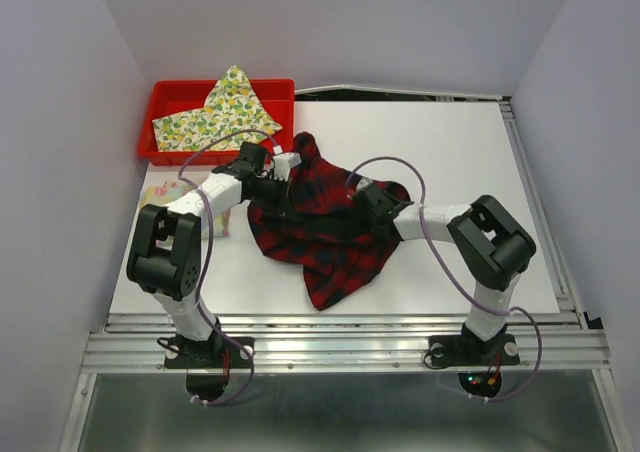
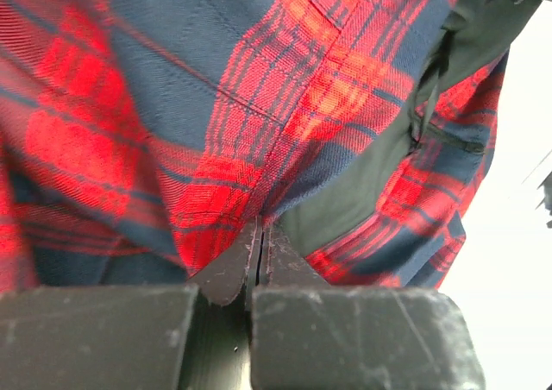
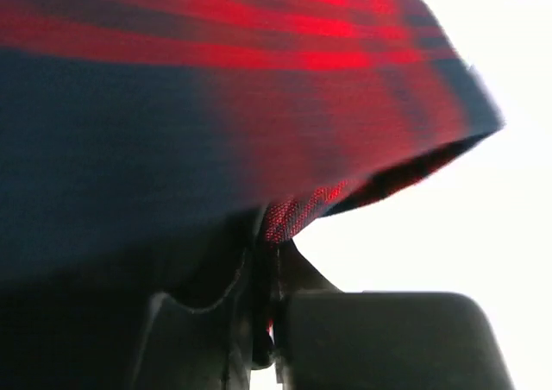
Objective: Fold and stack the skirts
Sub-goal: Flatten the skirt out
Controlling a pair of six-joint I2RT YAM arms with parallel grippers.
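Both arms bend at the elbow and reach inward over the table [image 1: 480, 162]. The left gripper [image 2: 259, 248] is pinched tight on the plaid skirt [image 1: 325, 242] at its 10 o'clock edge. The right gripper [image 3: 267, 243] is clamped on its 2 o'clock edge. The lemon skirt [image 1: 215, 112] lies in the red tray [image 1: 170, 97] at 11 o'clock. The floral skirt [image 1: 157, 194] lies at 9 o'clock, partly under the left forearm.

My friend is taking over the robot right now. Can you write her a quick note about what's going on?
Left claw: shut on the plaid skirt.
Right claw: shut on it too.
Plaid skirt: rumpled, middle of the table.
Lemon skirt: in the red tray.
Floral skirt: table's left side, mostly hidden by the left arm.
Done: nothing stacked yet.
Left: fold the plaid, then stack all three.
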